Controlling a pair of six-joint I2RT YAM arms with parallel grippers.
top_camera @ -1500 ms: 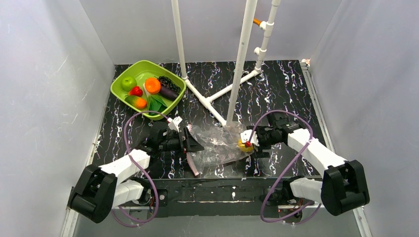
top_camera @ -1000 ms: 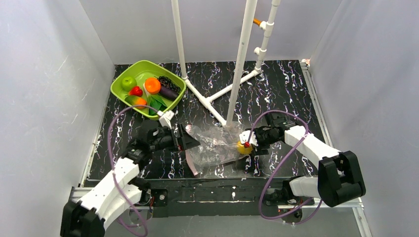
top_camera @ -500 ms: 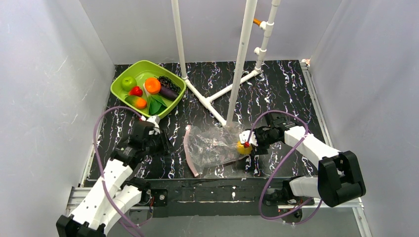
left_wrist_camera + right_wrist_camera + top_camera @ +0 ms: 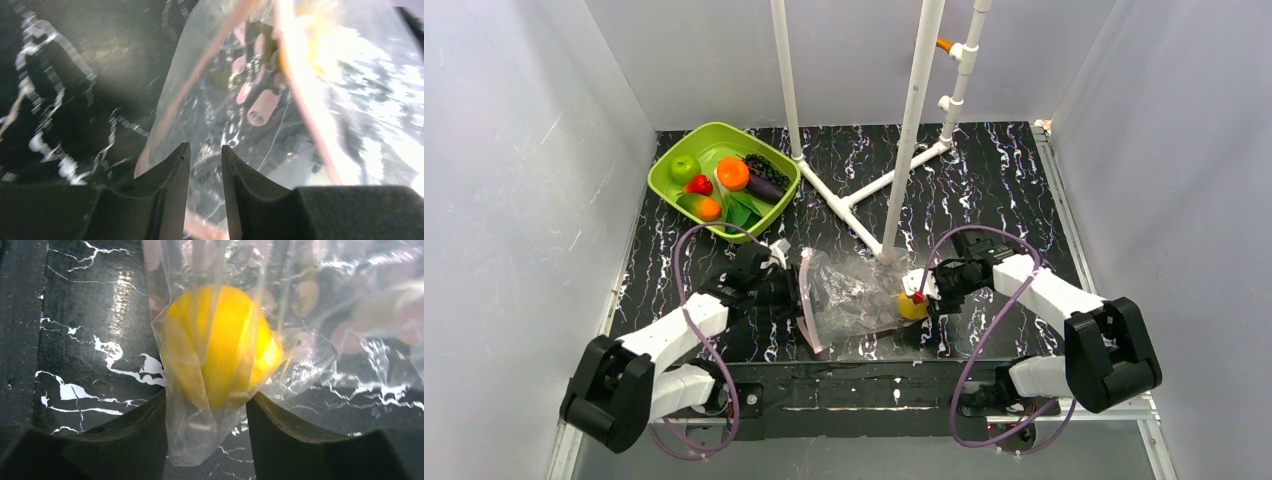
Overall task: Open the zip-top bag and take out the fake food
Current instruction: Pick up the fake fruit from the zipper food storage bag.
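Observation:
The zip-top bag [image 4: 854, 298] lies crumpled on the black mat, its pink zip strip [image 4: 805, 300] on the left and its mouth gaping. My left gripper [image 4: 792, 290] is at that mouth. In the left wrist view its jaws [image 4: 205, 152] stand a narrow gap apart, with the lip of the bag [image 4: 225, 100] between them. My right gripper [image 4: 921, 296] is closing on the bag's closed end, its jaws still apart around the loose corner just short of the yellow lemon [image 4: 220, 340]. The other fake food, including a green apple [image 4: 684, 166] and an orange [image 4: 733, 173], lies in the lime-green tray [image 4: 656, 182].
A white PVC pipe frame [image 4: 864, 195] lies on the mat just behind the bag, with upright poles [image 4: 909, 130] rising from it. Grey walls close in the left, right and back sides. The arms' purple cables loop beside each wrist.
My left gripper let go of the bag's mouth, drew back to the left, then came back to the mouth with narrower jaws. The right gripper closed partway and shifted slightly left.

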